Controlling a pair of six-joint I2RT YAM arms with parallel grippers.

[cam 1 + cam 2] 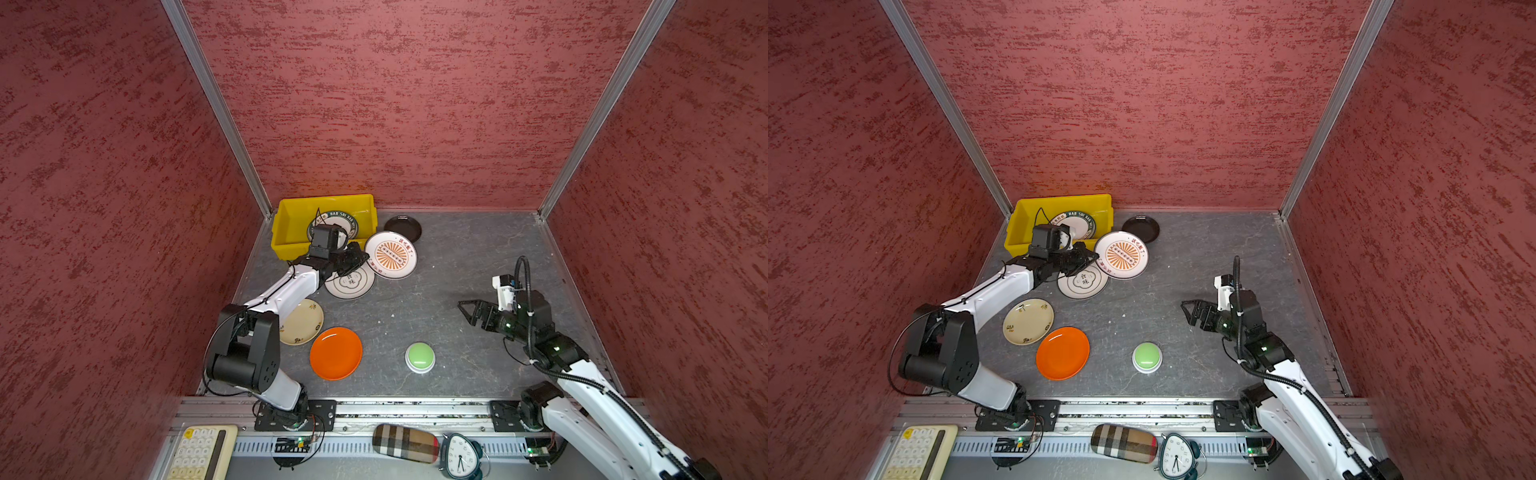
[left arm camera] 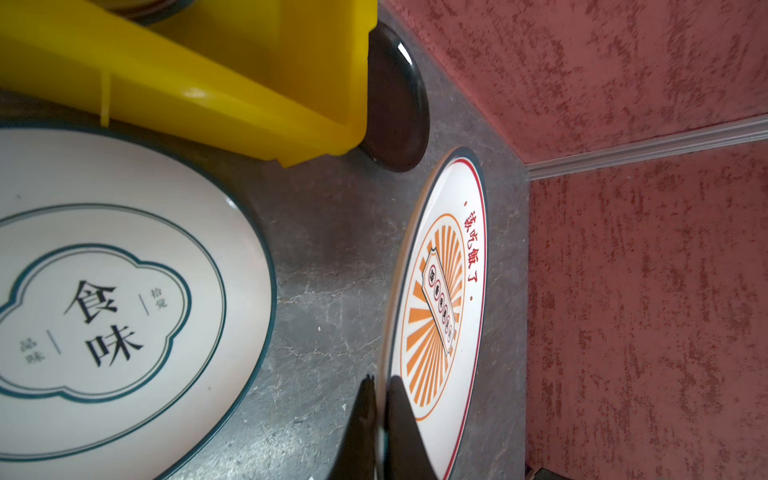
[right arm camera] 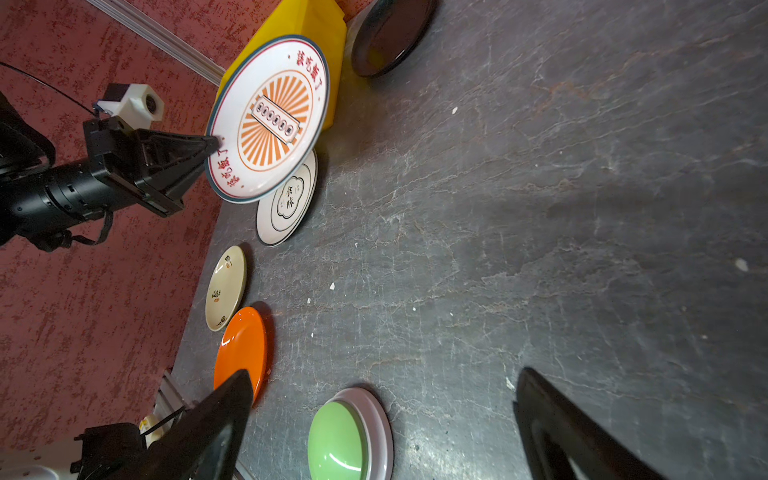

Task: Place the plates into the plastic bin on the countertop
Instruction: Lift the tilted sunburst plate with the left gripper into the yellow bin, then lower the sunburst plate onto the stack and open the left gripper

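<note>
My left gripper [image 1: 365, 255] [image 2: 381, 380] is shut on the rim of a white plate with an orange sunburst print [image 1: 390, 254] [image 3: 270, 120]. It holds that plate tilted above the countertop [image 1: 457, 257], just right of the yellow plastic bin [image 1: 291, 224] [image 2: 208, 83]. A green-rimmed plate [image 1: 340, 220] lies inside the bin. On the countertop lie a black plate [image 1: 402, 228], a green-rimmed white plate [image 1: 351, 284] [image 2: 104, 291], a cream plate [image 1: 303, 322] and an orange plate [image 1: 336, 353]. My right gripper [image 1: 465, 312] [image 3: 384, 374] hangs open and empty at the right.
A green dome button [image 1: 420, 356] [image 3: 345, 436] sits on a white base near the front middle. Red walls close in on three sides. Beyond the front rail lie a calculator [image 1: 199, 453], a checked case [image 1: 405, 442] and a clock [image 1: 459, 457].
</note>
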